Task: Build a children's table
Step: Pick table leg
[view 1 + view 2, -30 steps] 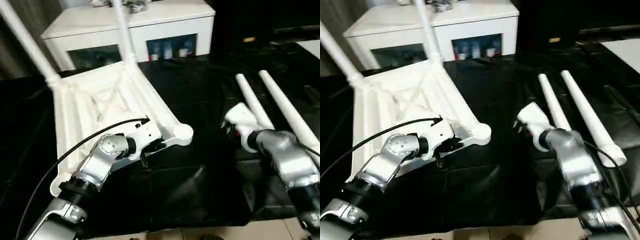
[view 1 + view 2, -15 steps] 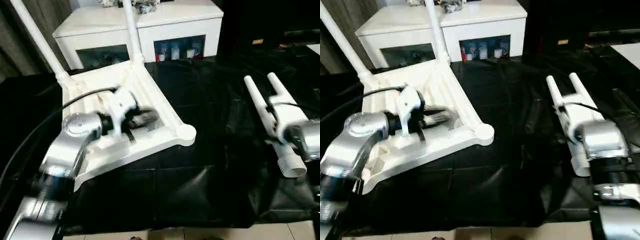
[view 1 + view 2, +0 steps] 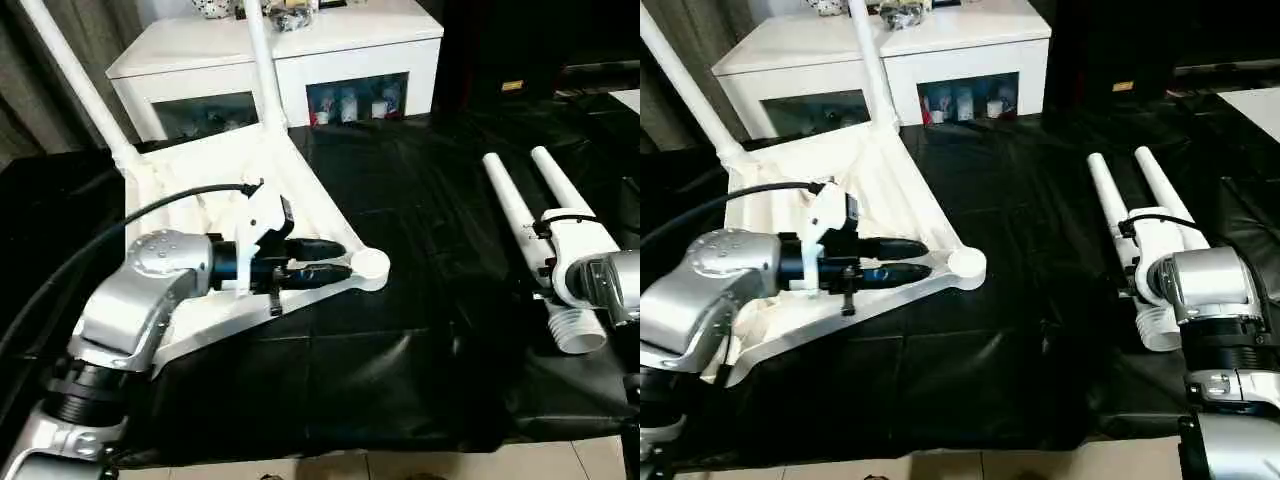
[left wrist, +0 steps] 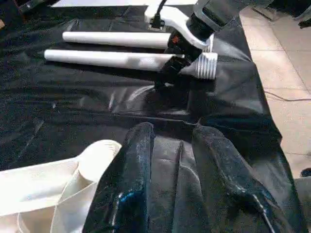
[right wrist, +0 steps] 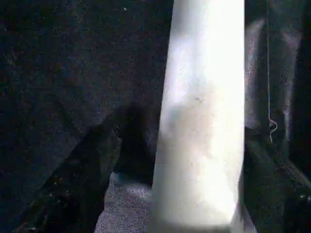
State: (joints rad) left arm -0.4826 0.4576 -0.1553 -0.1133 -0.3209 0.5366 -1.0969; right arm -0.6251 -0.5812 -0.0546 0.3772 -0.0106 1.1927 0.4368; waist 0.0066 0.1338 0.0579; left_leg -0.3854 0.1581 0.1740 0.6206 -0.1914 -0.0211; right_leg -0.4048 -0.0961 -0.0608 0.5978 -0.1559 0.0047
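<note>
The upturned tabletop (image 3: 215,200) is lying on the left of the black sheet (image 3: 420,340), its two fitted legs (image 3: 262,60) rising at the far corners and running out of the head views at the top. The left gripper (image 3: 335,260) is hovering by the near right corner socket (image 3: 370,265), its fingers (image 4: 138,160) a little apart around nothing. The silver left forearm (image 3: 140,300) is hiding part of the ribbed underside. On the right, two loose legs (image 3: 515,210) are lying side by side. The right gripper (image 4: 170,65) is straddling the left one near its threaded end (image 3: 578,335), fingers apart and not clamped, the wrist body covering it in the head views.
</note>
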